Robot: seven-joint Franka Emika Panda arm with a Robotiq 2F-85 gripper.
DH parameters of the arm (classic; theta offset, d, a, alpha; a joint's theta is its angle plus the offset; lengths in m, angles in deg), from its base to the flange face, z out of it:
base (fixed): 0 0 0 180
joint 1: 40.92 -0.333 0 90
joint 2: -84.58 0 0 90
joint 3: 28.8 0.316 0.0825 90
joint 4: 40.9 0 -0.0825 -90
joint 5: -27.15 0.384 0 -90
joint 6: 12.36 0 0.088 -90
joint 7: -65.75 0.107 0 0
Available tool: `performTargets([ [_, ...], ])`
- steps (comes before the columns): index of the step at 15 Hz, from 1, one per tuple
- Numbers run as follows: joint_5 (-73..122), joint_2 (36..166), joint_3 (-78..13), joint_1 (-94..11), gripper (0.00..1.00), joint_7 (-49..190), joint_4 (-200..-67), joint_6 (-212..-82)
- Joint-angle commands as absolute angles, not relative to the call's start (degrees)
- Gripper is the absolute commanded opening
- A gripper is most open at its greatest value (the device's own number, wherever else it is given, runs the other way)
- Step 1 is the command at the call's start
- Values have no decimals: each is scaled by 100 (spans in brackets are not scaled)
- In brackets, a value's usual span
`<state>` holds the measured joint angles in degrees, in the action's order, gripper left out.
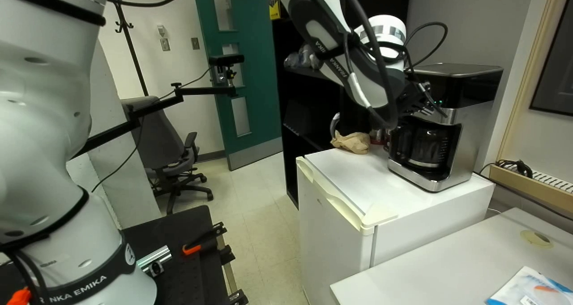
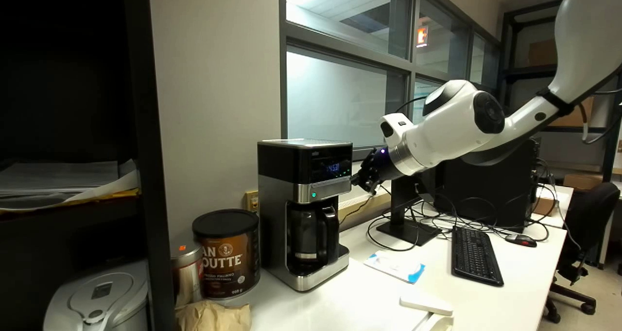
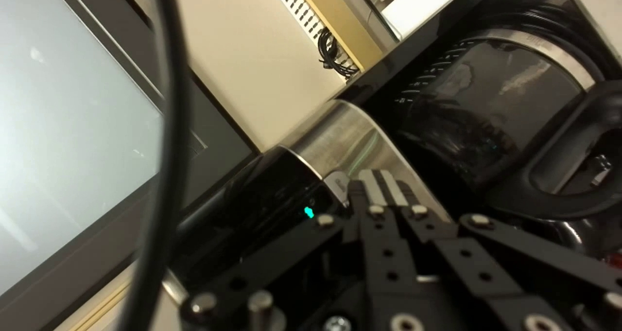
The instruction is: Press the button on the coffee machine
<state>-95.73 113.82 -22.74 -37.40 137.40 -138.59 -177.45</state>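
The coffee machine is a boxy black and silver maker, in both exterior views and close up in the wrist view. Its dark glass carafe sits inside. A round green-lit button is on the metal band below the lit display. My gripper is shut and empty, its fingertips in front of the metal band. In an exterior view the gripper is at the band's right end; I cannot tell whether it touches. The lit button does not show in the wrist view; a green reflection does.
The machine stands on a white fridge. A coffee can and a crumpled paper bag are beside it. A white desk adjoins, with a keyboard. A wall and window are behind. A black cabinet stands nearby.
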Motion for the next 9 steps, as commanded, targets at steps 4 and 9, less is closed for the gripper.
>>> performTargets([
  [4, -10004, 10538, -2235, -3681, 0, 14107, -14816, -17859],
  [9, -10005, 10208, -2244, -3673, 0, 14132, -15195, -17846],
])
